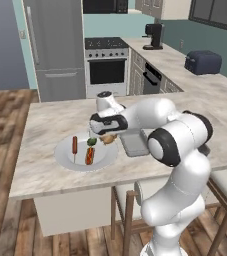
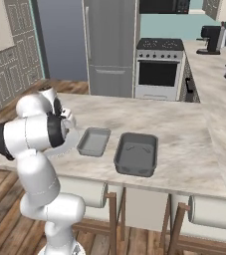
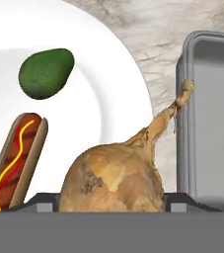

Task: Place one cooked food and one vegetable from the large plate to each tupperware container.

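The large plate (image 1: 65, 157) lies on the counter with a sausage on a stick (image 1: 74, 145), a hot dog in a bun (image 1: 89, 155) and a dark-green vegetable (image 1: 91, 142) on it. My gripper (image 1: 105, 134) hovers at the plate's right rim, shut on the tan onion (image 1: 108, 138). In the hand view the onion (image 3: 116, 180) sits between my fingertips, its stem pointing at the light grey tupperware container (image 3: 212, 113). The green vegetable (image 3: 46, 72) and hot dog (image 3: 17, 158) lie on the plate (image 3: 113, 99). The light tray (image 2: 93, 141) and the darker tray (image 2: 137, 153) stand side by side, with nothing in them.
The counter's front edge runs just below the plate, with wooden stools (image 2: 114, 209) under it. A toaster (image 1: 203, 62) and a coffee machine (image 1: 154, 36) stand on the far counter beside the oven (image 1: 106, 67) and the fridge (image 1: 55, 47).
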You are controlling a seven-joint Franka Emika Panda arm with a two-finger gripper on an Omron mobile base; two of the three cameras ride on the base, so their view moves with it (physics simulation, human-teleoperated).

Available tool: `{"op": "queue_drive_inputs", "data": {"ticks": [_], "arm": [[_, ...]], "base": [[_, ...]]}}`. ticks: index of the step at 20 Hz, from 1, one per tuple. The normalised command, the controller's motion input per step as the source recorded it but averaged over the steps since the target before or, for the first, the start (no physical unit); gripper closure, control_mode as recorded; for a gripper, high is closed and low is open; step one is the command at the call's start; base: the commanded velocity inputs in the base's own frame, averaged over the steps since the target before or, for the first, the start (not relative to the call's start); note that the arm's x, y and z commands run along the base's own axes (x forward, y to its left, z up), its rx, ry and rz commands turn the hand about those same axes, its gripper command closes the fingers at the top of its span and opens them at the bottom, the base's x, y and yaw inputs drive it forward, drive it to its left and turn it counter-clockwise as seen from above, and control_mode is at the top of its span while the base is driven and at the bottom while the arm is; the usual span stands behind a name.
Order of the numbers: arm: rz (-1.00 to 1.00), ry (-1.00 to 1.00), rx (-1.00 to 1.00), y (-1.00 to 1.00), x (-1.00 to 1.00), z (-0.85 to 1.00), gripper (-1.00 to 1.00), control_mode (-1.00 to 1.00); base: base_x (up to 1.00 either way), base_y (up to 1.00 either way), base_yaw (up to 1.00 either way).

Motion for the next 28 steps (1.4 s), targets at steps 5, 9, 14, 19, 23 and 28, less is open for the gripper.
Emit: {"op": "queue_drive_inputs", "data": {"ticks": [5, 9, 14, 19, 23, 28], "arm": [[-0.09, 0.01, 0.01, -0.99, 0.06, 0.21, 1.00, -1.00], [-0.05, 0.04, 0.06, -0.96, 0.03, 0.00, 1.00, -1.00], [0.00, 0.00, 0.01, -0.46, 0.11, -0.02, 1.00, -1.00], [0.00, 0.01, 0.00, -0.45, 0.14, -0.44, 1.00, -1.00], [0.00, 0.00, 0.00, -0.47, 0.10, -0.30, 1.00, -1.00], [0.00, 0.00, 0.00, 0.00, 0.00, -0.30, 1.00, -1.00]], "base": [[0.00, 0.00, 0.00], [0.00, 0.00, 0.00], [0.00, 0.00, 0.00], [0.00, 0.00, 0.00], [0.00, 0.00, 0.00], [0.00, 0.00, 0.00]]}}
